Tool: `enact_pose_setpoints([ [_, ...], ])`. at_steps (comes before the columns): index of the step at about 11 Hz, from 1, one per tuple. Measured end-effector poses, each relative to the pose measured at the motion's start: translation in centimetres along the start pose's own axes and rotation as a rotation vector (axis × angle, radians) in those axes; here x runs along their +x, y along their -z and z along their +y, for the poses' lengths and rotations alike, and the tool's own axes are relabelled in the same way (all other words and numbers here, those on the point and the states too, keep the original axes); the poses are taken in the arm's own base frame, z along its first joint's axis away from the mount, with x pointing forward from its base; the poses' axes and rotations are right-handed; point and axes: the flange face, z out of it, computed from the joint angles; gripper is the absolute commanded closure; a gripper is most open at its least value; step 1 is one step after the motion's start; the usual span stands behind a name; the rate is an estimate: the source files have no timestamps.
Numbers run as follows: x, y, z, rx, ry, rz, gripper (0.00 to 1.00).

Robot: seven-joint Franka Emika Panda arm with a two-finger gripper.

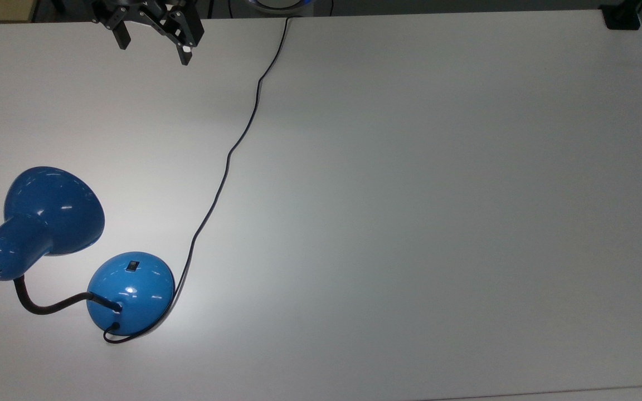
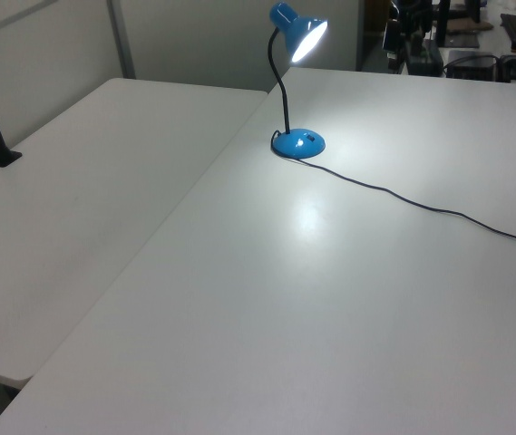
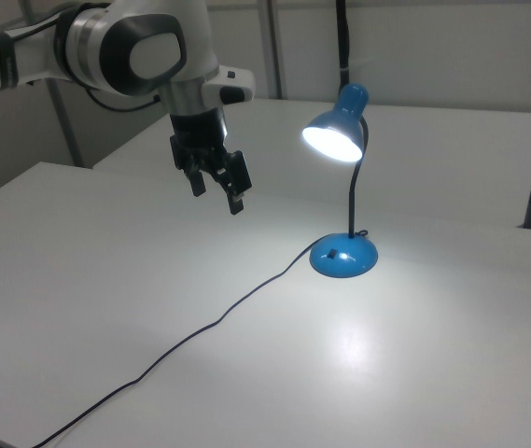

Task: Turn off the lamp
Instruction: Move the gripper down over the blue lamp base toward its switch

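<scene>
One blue desk lamp (image 1: pixel 48 223) stands on the white table (image 1: pixel 410 195), lit, its shade throwing a bright patch on the tabletop just beside the base (image 3: pixel 342 256). One small black rocker switch (image 1: pixel 132 266) sits on the domed base. One thin black cord (image 1: pixel 226 167) runs from the base across the table. One gripper (image 3: pixel 216 191), fingers spread with nothing between them, hangs above the table, well apart from the lamp, on the right view's left of it.

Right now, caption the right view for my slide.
Open gripper hangs above the table, apart from the lit blue lamp.
</scene>
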Motion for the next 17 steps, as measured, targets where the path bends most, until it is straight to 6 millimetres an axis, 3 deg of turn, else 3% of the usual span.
enact_pose_setpoints([
  [4,0.0,0.0,0.2,-0.001,-0.003,0.0,0.03],
  [5,0.0,0.0,0.2,-0.001,-0.003,0.0,0.11],
  [7,0.0,0.0,0.2,-0.001,-0.003,-0.001,0.4],
  [9,0.0,0.0,0.3,-0.002,-0.002,-0.001,0.8],
  [10,0.0,0.0,0.3,-0.002,0.012,-0.001,0.9],
  [14,1.2,-1.6,1.0,-0.014,0.05,0.014,0.93],
  [17,3.6,-5.6,1.7,-0.038,0.055,0.087,0.93],
])
